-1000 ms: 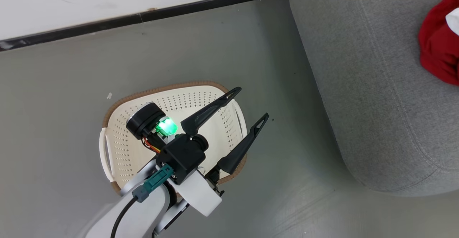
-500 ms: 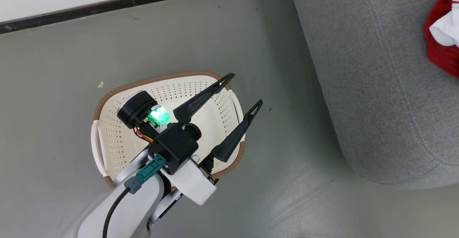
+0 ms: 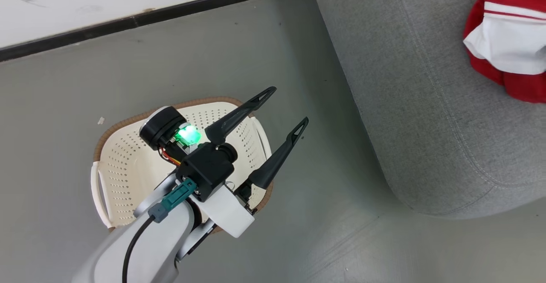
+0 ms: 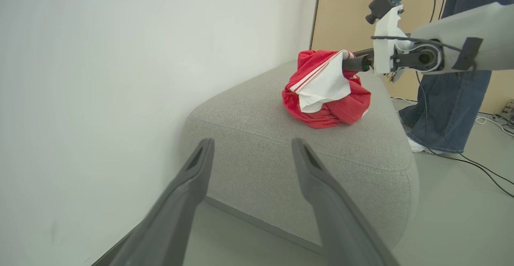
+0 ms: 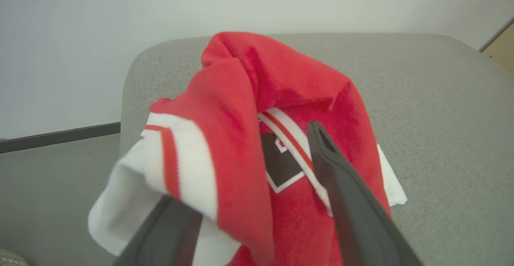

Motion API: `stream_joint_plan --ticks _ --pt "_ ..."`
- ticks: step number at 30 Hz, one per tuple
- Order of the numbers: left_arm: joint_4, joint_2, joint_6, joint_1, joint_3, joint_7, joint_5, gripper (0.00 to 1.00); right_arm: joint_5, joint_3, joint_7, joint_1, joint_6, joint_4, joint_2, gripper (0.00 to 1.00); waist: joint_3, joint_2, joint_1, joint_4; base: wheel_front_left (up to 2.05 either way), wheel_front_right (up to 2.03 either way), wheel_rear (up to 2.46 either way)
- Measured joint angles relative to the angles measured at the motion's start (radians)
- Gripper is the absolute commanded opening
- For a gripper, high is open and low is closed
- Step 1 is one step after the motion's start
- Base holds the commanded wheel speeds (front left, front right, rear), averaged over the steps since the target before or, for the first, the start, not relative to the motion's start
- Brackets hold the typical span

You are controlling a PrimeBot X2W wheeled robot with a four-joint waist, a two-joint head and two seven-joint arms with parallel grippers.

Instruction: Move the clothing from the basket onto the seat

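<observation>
Looks down from head onto basket [image 3: 128, 163] and seat [image 3: 426, 103]; faces that seat from far at left wrist, close at right.

This looks like a robot test room dressed with a little home furniture, not a lived-in home. A bare white wall [image 4: 100, 77] meets a smooth grey floor [image 3: 213, 61] along a plain black skirting strip [image 3: 149, 14]. The household pieces are 1 large grey fabric sofa with rounded edges [image 3: 426, 103] and 1 oval cream perforated plastic laundry basket with a brown rim [image 3: 128, 163], which sits on the floor. Beyond the sofa stands a flat tan board panel [image 4: 345, 13]. Loose black cables [image 4: 478, 169] trail across the floor, and a person in blue jeans and white shoes [image 4: 441, 109] stands close by.
</observation>
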Motion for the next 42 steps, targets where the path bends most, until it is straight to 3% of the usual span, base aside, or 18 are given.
stream_joint_plan --ticks 14,25,34,42 --pt "0.054 0.020 -0.002 0.007 0.031 -0.043 -0.027 1.00 0.066 0.131 -0.024 0.226 0.000 -0.127 0.011 1.00 -0.080 0.0000 0.0000 -0.099 0.00 0.00 0.00" --pt "0.085 0.022 0.003 0.048 0.067 -0.066 -0.054 1.00 0.105 0.155 -0.025 0.273 0.000 -0.278 -0.049 1.00 -0.152 0.0000 0.0000 -0.162 0.00 0.00 0.00" --pt "0.116 0.031 0.066 0.127 0.147 -0.080 -0.074 1.00 0.111 0.244 -0.025 0.270 0.000 -0.396 -0.044 1.00 -0.226 0.0000 0.0000 -0.182 0.00 0.00 0.00" --pt "0.139 0.062 0.145 0.242 0.231 -0.088 -0.087 1.00 0.114 0.304 -0.033 0.265 0.000 -0.450 -0.002 1.00 -0.284 0.0000 0.0000 -0.149 0.00 0.00 0.00"
